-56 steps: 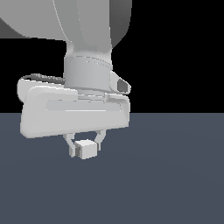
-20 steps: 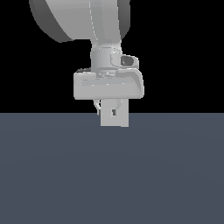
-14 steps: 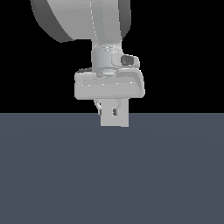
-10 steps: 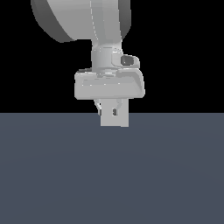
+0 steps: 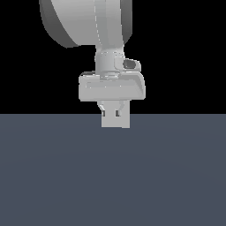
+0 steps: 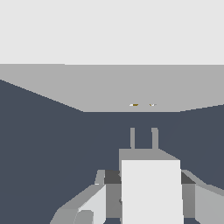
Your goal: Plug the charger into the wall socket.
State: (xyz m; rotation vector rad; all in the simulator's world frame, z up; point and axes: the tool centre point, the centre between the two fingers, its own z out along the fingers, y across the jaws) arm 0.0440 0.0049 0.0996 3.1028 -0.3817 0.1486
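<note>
Gripping charger [image 6: 152,190], pincer [image 5: 111,113] over dark floor [image 5: 113,176].

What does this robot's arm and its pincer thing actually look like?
The arm is smooth pale grey, thick and rounded, narrowing to a cylindrical wrist with a small dark oval patch on its side. Below sits a wide, boxy light-grey hand. The gripper has two short grey fingers with darker pads. No cables or lettering show.

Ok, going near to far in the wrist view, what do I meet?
gripper, shut on the charger → the charger's two prongs → strip of dark floor → wall socket with two small slots
</note>
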